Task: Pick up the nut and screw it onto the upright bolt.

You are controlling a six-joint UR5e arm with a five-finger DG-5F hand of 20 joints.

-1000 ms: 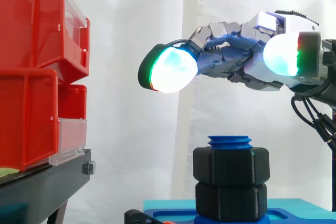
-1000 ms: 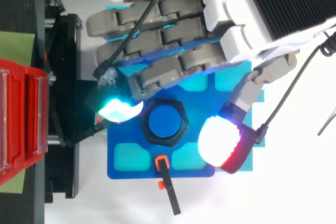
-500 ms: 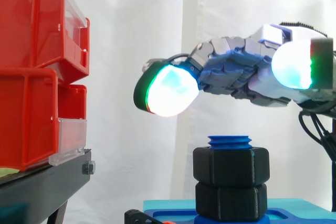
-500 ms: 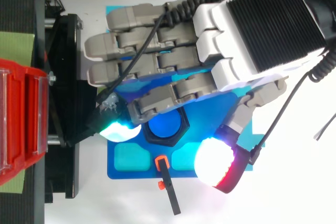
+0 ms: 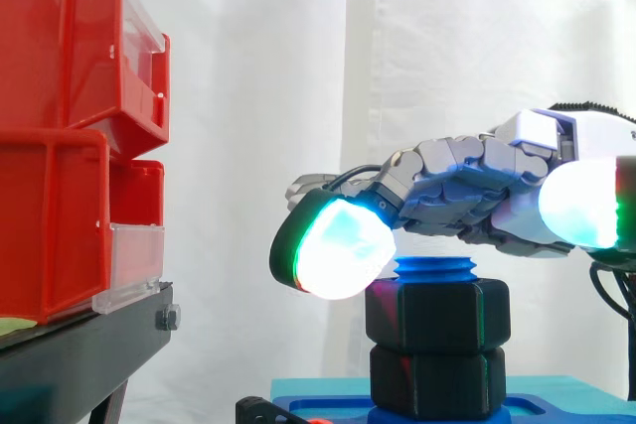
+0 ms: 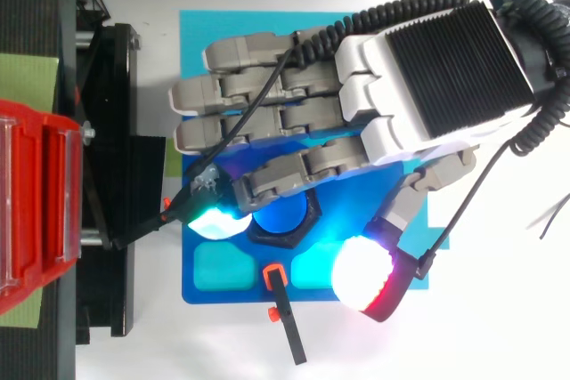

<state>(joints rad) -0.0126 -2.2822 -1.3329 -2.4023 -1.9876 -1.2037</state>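
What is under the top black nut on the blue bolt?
A second black nut sits right under the top nut, resting on the blue base. The blue bolt's tip pokes out above; its shaft is hidden inside both nuts.

Your side camera sits close beside the bolt (image 5: 435, 267), about level with its top, looking flat across it toward the white curtain (image 5: 258, 96); the red bins (image 5: 70, 136) lie to the bolt's left and the robot hand (image 5: 477, 196) to its right. Your top camera hangs near above the bolt, looking straight down. Both views share the bolt, the bins' front and the robot hand
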